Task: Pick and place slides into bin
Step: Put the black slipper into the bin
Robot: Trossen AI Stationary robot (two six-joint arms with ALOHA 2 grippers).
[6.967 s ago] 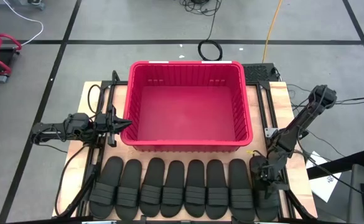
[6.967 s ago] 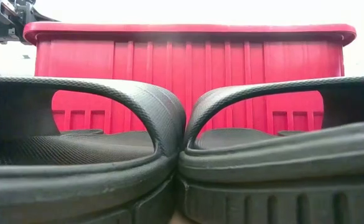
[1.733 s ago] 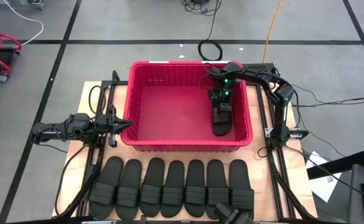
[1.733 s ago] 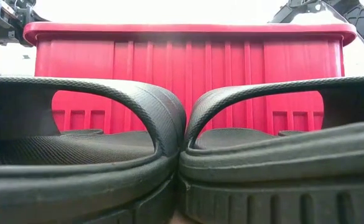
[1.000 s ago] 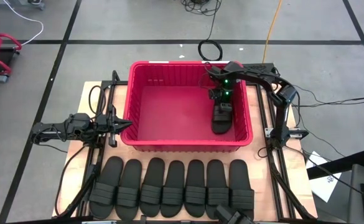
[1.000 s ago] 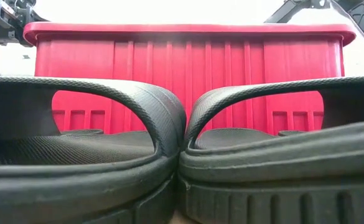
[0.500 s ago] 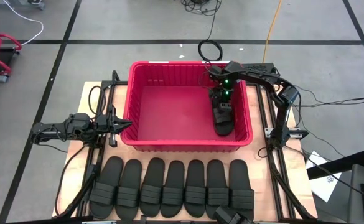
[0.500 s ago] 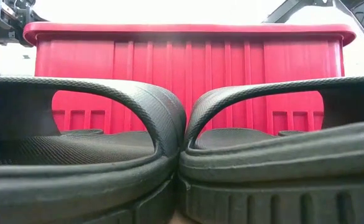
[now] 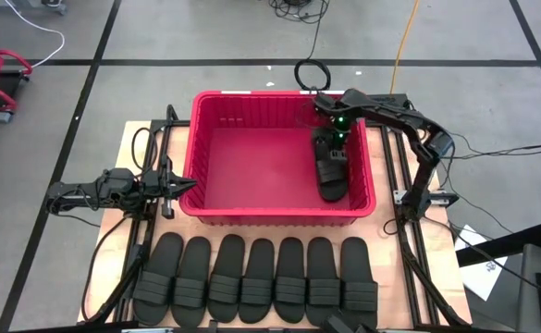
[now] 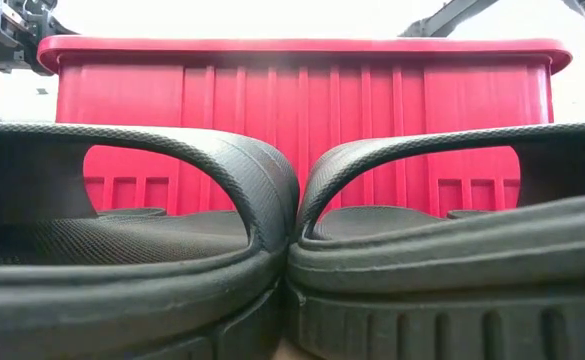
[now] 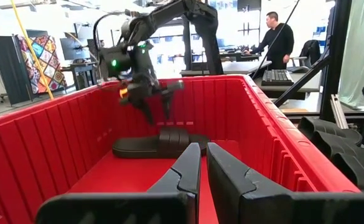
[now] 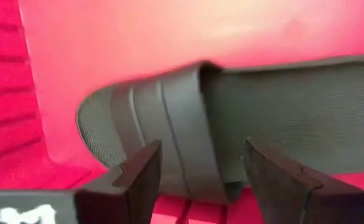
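Observation:
The red bin (image 9: pixel 279 215) stands at the table's middle. One black slide (image 9: pixel 332 174) lies sole down on the bin's floor along its right wall; it also shows in the left wrist view (image 11: pixel 160 144). My right gripper (image 9: pixel 331 139) hangs open just above that slide's far half, its fingers (image 12: pixel 141 177) apart on either side of the ribbed strap's rear edge without touching it. Several more slides (image 9: pixel 261 282) lie side by side along the near edge. My left gripper (image 9: pixel 185 185) waits shut, level, at the bin's left wall.
The bin's ribbed walls (image 11: pixel 275 137) rise around the right gripper (image 11: pixel 149 106). The bin's left and middle floor (image 9: pixel 252 166) is bare. In the low view two slides (image 10: pixel 132 250) fill the foreground before the bin (image 10: pixel 302 90). A person stands in the room beyond.
My right gripper has come from the right end of the near row over to the slide in the bin, turning on the way. The slide now lies on the bin's floor by the right wall.

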